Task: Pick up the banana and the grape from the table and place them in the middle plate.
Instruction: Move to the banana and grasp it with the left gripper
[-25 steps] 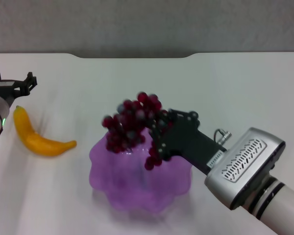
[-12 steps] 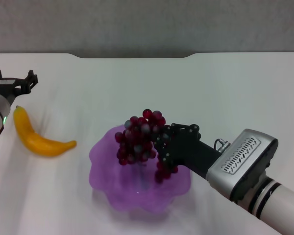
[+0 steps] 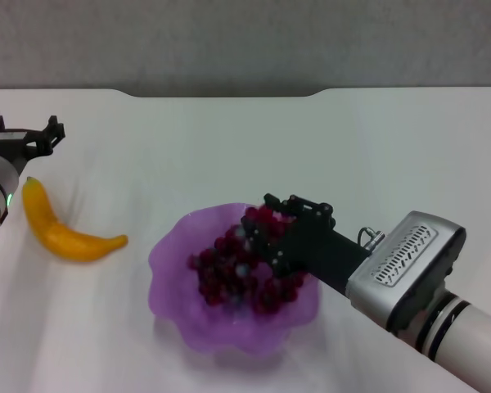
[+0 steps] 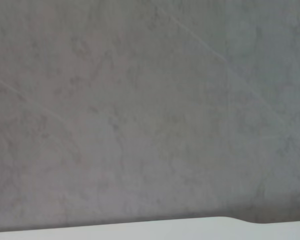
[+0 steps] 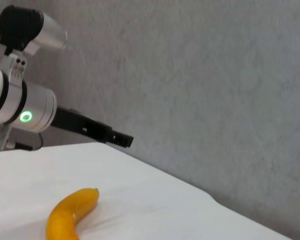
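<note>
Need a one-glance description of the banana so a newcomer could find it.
Start at the white table and the purple plate near its front middle, where the right gripper is down on the grapes. Look to the robot's left of the plate: the banana lies flat there, apart from it, below the left gripper. It is the only yellow, curved thing.

Yellow-orange banana (image 3: 65, 232), greenish tip. Dark red-purple grape (image 3: 241, 274) bunch, a few greyish berries. Translucent purple middle plate (image 3: 176, 307), plain, no pattern. Plain white table (image 3: 376, 155). Mottled grey wall (image 3: 245, 41) behind. Black right gripper (image 3: 266, 233), silver housing with dark slots, white arm with black bands. Black left gripper (image 3: 45, 135), white-and-black banded arm, small green light.
</note>
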You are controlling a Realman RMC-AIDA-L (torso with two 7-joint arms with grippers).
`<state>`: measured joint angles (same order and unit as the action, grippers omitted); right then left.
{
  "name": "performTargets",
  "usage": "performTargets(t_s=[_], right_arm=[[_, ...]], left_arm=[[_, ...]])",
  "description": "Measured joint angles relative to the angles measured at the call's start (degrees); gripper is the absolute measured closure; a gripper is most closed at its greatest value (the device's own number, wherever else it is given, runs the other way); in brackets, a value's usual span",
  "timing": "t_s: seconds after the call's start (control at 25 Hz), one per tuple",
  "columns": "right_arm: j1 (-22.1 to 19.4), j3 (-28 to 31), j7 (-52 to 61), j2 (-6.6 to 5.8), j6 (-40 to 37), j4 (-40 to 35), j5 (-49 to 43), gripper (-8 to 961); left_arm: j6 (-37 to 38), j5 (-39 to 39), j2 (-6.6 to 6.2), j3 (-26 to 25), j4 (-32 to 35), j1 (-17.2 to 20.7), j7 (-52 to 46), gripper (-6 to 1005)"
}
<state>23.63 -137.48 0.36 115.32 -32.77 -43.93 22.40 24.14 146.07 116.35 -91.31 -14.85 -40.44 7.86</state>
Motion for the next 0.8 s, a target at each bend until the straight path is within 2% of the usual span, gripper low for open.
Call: performTargets(t_s=[0.12,0.36,0.64,0.8], right_arm=[[0.0,-0.3,-0.3,0.00,-4.0,1.6,-0.4,560],[0.1,-1.0,0.6,0.08,-18.1,8.0,-0.2,372],[0.7,1.0,1.1,-0.31,-19.3,11.0,-0.4,115],[0.2,6.2,2.4,-0.26,-25.1,15.2,0.7,73]], left_arm=[[0.0,0.0,0.01,0.0,0.0,0.0,0.0,105],[-0.1,0.0,0.02,0.0,-0.7,-0.1,0.0,105],[-0.2,0.0,0.02,0.0,-0.8,0.3,0.3,105],[-0.2,0.0,0.02,0.0,-0.8,0.3,0.3,106]])
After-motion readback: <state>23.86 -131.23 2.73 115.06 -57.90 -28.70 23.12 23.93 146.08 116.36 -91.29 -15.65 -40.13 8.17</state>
